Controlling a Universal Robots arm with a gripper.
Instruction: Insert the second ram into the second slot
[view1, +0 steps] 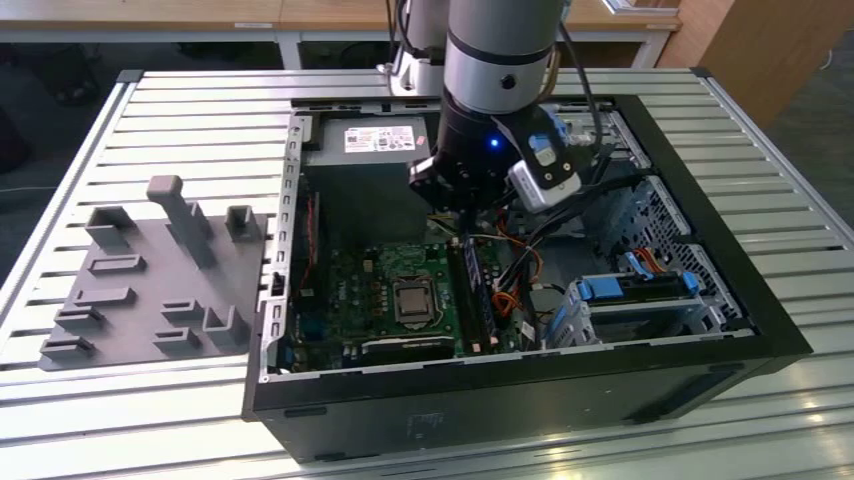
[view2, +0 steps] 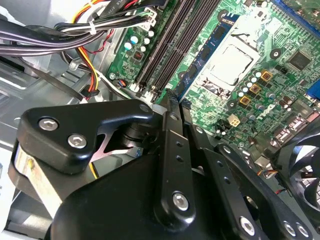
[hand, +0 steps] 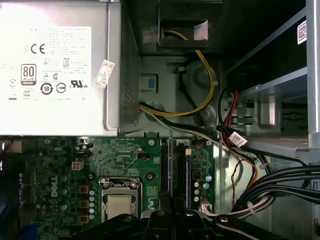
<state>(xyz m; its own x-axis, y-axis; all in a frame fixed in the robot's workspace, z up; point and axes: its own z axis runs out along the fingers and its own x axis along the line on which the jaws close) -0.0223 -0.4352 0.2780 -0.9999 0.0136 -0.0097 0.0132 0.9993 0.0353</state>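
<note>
Fingers (view2: 171, 140) clenched together, tips gripping one end of the second ram (view2: 205, 57), which is held on edge above the slot row beside the CPU socket (view2: 232, 65); in the exterior view it runs toward six o'clock from them (inside the open computer case (view1: 534, 390) on the table (view1: 174, 110))

Tool (view2: 174, 102) — black, satin, perhaps metal, motherboard (view2: 280, 100) glossy green, power supply (hand: 60, 117) dull metal
</note>
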